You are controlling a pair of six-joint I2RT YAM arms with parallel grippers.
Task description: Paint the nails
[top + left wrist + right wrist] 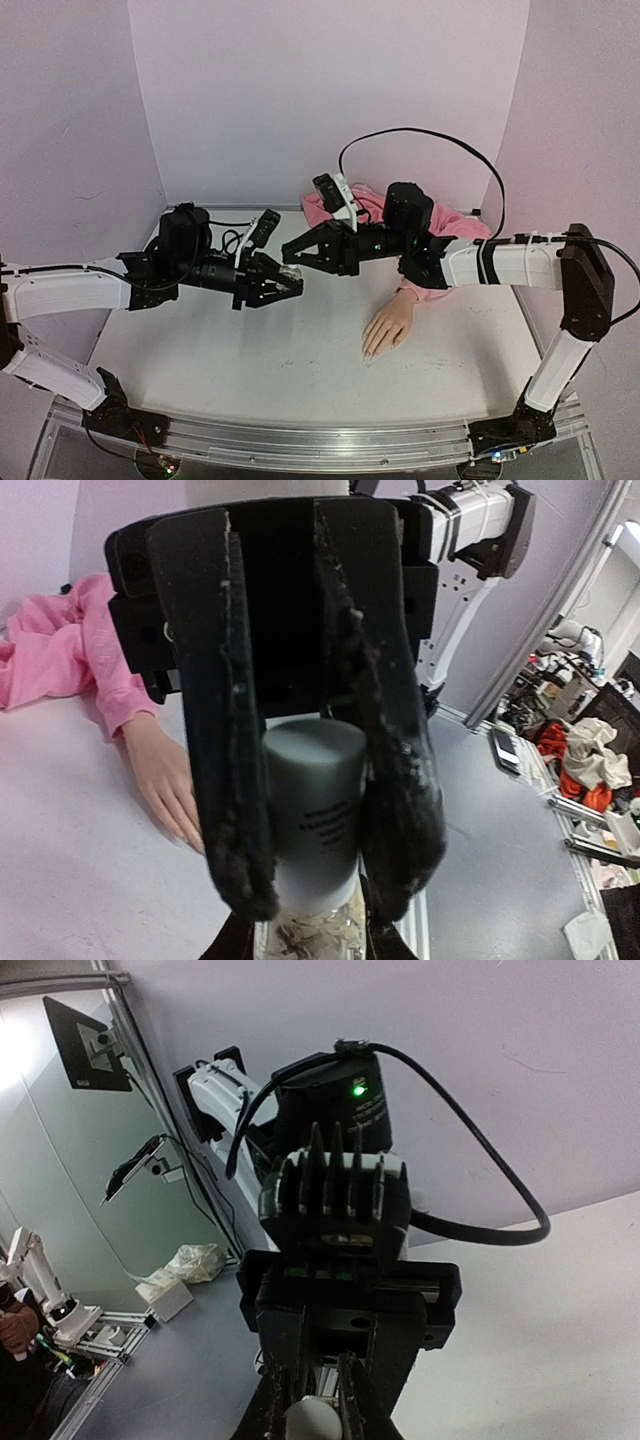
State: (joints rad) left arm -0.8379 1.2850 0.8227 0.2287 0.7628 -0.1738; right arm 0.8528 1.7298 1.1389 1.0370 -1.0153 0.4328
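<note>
A tiny clear bottle [312, 932] with a white cap [315, 790] hangs in the air between my two grippers. My left gripper [290, 288] is shut on the glass body, its fingers showing only at the bottom edge of the left wrist view. My right gripper [289, 254] faces it and is shut on the cap [322, 1427]. The beige mannequin hand [390, 325] lies palm down on the table to the right of the grippers. Its pale nails [368, 352] point toward the near edge. In the left wrist view the nails [192, 838] show left of the right gripper's fingers [225, 780].
A pink hoodie sleeve [425, 290] bunches behind the hand at the back right. A black cable [440, 140] arcs over the right arm. Lilac walls [330, 90] close in the table's back and sides. A metal rail [300, 440] runs along the near edge.
</note>
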